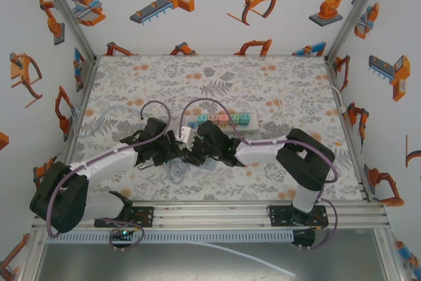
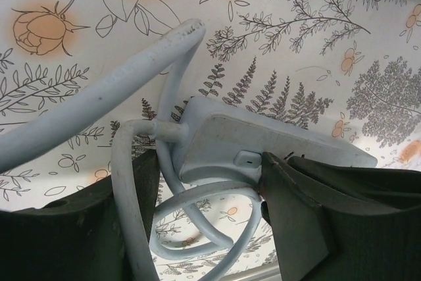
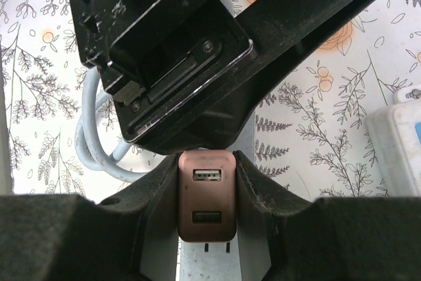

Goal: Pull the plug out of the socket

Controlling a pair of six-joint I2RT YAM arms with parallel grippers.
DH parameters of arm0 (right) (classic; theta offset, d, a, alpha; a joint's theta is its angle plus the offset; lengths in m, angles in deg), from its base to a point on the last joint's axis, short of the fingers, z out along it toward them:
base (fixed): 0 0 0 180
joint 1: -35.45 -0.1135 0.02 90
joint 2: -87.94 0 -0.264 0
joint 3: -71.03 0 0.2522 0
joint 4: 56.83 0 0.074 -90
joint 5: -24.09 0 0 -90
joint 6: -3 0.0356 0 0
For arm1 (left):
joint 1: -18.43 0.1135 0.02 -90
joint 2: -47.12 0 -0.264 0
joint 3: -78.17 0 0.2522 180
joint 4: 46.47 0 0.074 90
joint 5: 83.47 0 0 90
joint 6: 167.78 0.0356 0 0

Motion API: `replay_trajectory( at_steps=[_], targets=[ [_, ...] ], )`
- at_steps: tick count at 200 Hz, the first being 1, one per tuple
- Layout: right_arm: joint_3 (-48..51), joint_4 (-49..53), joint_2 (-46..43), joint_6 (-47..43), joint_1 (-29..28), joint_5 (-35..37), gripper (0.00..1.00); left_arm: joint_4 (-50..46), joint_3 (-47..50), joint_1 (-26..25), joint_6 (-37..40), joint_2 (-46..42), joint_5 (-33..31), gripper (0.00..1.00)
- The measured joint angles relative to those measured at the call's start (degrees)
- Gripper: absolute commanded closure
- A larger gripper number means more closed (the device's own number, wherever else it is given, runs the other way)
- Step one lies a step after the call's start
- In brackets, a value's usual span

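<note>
right gripper [image 3: 206, 162] clenched on the pink plug [image 3: 206, 218], at 6 o'clock in its wrist view, set to pull; left gripper [image 2: 209, 166] brackets the end of the power strip [image 2: 296, 139], likely bracing it — whether it pinches, i cannot tell.

The tablecloth [image 1: 276, 90] is white, printed with grey ferns and pale orange flowers. The plug [image 3: 206, 195] is coppery pink (its two ports silver and dark). The fingers [image 3: 145, 222] beside it are matte black. The power strip [image 2: 283, 139] is pale grey-white, with teal, pink and green blocks behind it in the top view. Its cable [image 2: 85, 110] is bluish-white. The walls [image 1: 217, 31] are white with orange robot drawings.
</note>
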Motion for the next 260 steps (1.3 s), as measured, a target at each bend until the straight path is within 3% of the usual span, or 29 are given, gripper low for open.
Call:
replay_trajectory(
  at_steps=[39,120,160,187,215,260],
  targets=[
    [0.0,0.09,-0.11,0.0,0.02,-0.07,1.0,-2.89,-2.95,-0.02,-2.47,3.67,-0.92,0.45],
    [1.7,-0.22,-1.88,-0.07,0.2,2.89,1.0,1.84,-2.67,0.31,-4.55,6.08,0.37,0.47],
    [2.8,3.5,-4.72,-3.78,0.46,9.57,1.0,11.37,-0.98,-0.55,-5.4,8.15,0.72,0.49],
    [5.07,1.16,-5.95,-0.83,3.69,9.6,1.0,22.25,1.53,-1.16,-5.75,10.1,0.74,0.49],
    [4.68,2.03,-6.32,-2.62,2.95,12.11,1.0,29.79,4.17,-1.44,-5.09,10.6,0.83,0.49],
    [5.22,-0.61,-6.8,5.66,5.92,12.22,1.0,37.9,3.19,-1.44,-4.94,15.76,0.87,0.49]
  ],
)
